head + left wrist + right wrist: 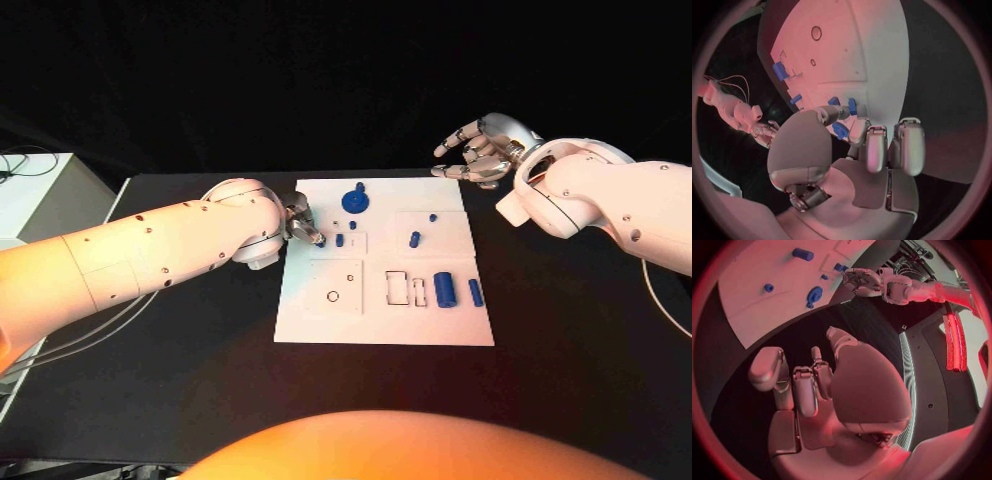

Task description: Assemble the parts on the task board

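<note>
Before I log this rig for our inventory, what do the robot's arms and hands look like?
Both arms have smooth white rounded shells dotted with small dark holes. The left hand and right hand are silver metal with pale padded fingers. Thin cables trail beneath each arm.

The task board is a plain white plate with thin dark outlines of recesses drawn on it, and it lies on a matte black table. The parts on it are all a deep blue: a round disc, a large cylinder, a slimmer peg and several small pieces. The left hand and right hand are silver with darker metal between the segments, each on a glossy white arm dotted with small dark holes.
</note>
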{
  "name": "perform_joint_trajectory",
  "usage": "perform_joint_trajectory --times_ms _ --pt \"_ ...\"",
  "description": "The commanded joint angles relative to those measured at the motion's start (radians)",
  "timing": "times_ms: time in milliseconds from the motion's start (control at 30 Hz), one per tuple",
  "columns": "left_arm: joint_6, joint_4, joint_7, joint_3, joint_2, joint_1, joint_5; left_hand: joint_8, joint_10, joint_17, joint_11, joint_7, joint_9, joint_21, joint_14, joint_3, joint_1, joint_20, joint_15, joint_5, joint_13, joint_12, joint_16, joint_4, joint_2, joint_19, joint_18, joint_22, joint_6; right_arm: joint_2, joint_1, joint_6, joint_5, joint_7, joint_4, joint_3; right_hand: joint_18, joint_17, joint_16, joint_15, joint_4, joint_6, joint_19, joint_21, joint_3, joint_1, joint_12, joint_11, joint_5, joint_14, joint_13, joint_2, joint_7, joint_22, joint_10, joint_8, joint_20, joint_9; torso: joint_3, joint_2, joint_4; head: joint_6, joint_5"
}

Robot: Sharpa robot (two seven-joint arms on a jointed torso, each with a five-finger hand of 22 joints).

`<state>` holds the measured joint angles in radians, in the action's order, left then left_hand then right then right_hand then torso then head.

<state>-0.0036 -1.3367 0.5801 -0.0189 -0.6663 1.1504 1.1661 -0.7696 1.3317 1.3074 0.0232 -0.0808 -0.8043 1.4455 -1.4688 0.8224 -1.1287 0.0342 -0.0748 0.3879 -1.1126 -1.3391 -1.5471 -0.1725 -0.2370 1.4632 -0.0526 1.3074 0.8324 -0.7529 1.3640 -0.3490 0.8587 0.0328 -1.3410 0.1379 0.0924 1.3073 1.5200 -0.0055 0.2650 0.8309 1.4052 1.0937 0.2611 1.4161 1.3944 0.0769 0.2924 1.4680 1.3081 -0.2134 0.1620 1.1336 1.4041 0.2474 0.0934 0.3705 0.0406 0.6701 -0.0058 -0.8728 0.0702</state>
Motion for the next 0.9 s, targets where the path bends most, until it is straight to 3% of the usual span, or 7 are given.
perform_joint_trajectory --times_ms 33,900 --pt "-0.013 -0.004 -0.009 0.003 -0.002 -0.004 -0.002 -0.006 0.009 0.227 0.001 0.029 -0.001 0.004 -0.092 0.142 0.0 -0.006 -0.008 0.006 -0.001 -0.006 -0.004 0.135 0.006 0.02 0.008 0.089 0.033 -0.001 0.0 0.012 0.009 -0.006 -0.002 0.0 0.012 0.146 -0.003 0.002 0.0 -0.005 -0.005 -0.005 0.005 -0.008 -0.002 -0.001 0.006 0.076 0.062 -0.002 0.001 0.001 -0.004 0.004 0.002 0.001 0.0003 0.0 -0.0007 0.0 0.001" --pt "-0.064 -0.013 -0.034 0.002 0.001 -0.005 0.048 -0.007 0.01 0.229 0.001 0.029 -0.001 0.005 -0.092 0.144 0.001 -0.006 -0.008 0.007 -0.002 -0.006 -0.005 0.136 0.006 0.021 0.008 0.091 0.034 -0.001 0.0 0.012 0.016 -0.005 -0.002 0.0 0.012 0.146 -0.003 0.002 0.0 -0.005 -0.005 -0.005 0.005 -0.008 -0.002 -0.001 0.006 0.076 0.062 -0.002 0.001 0.001 -0.004 0.004 0.002 0.001 -0.0005 0.0 -0.0005 0.0 -0.001"
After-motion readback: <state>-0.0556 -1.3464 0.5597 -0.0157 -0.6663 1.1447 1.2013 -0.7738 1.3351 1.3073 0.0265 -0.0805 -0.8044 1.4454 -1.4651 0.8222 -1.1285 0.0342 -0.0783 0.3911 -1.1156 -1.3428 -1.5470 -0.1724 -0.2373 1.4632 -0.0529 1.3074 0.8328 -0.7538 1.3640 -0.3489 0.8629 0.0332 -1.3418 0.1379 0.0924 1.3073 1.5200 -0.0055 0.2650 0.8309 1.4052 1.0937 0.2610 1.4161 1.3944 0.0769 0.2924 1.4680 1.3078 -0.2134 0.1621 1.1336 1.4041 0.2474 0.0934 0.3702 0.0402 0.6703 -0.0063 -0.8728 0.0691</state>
